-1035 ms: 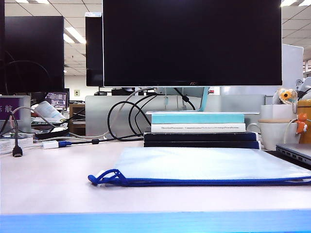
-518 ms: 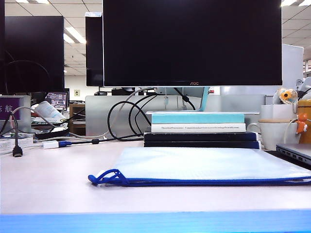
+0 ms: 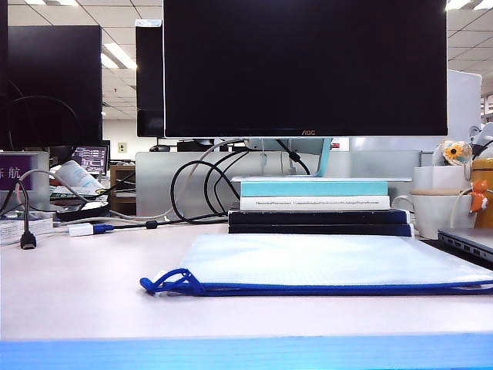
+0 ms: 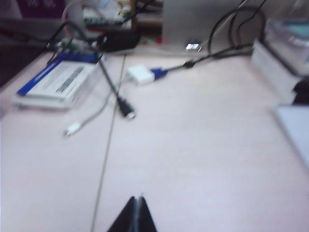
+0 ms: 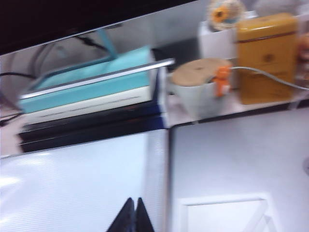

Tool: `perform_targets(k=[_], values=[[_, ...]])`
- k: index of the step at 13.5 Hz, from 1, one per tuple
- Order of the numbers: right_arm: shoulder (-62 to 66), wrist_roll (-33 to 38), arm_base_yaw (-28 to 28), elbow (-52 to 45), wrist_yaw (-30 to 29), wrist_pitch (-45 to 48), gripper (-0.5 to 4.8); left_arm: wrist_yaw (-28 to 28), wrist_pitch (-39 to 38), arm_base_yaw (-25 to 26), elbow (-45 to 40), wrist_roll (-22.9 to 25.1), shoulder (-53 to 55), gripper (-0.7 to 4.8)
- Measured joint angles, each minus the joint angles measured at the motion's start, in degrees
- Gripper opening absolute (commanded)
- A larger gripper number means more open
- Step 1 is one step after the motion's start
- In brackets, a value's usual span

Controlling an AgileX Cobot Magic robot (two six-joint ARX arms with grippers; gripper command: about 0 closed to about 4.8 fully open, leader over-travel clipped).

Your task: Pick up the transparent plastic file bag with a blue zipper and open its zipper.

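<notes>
Translucent mesh file bag (image 3: 323, 260) flat before stacked books (image 3: 316, 204), blue zipper (image 3: 323, 289) untouched. Left gripper (image 4: 137, 215) and right gripper (image 5: 133, 215) pinched together, empty, above desk and bag. Risk: sliding the slick pouch into the books, or missing the thin edge unless reopened.

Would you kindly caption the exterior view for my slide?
File bag lies flat before stacked books, blue zipper nearest; no arms visible.

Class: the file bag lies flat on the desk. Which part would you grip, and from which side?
Probably the near-left corner of the file bag, by the cord loop, coming from above; it lies flat. Left gripper and right gripper are shut, off it.
</notes>
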Motion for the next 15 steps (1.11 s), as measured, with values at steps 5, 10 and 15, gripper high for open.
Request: perform_targets(k=[5,10,15], values=[[0.0,-3.26,0.0,0.0,2.69,-1.79,-0.01,2.43,12.63,0.0,-4.92,0.74,0.0,-0.05],[0.0,-5.95,-0.02,0.0,1.51,-1.77,0.0,2.71,16.35,2.67,-6.78,3.85,-0.07,-0.05],[0.0,-5.75,0.0,0.0,1.31,-1.77,0.0,2.56,15.02,4.79,-6.78,4.24,-0.07,-0.05]])
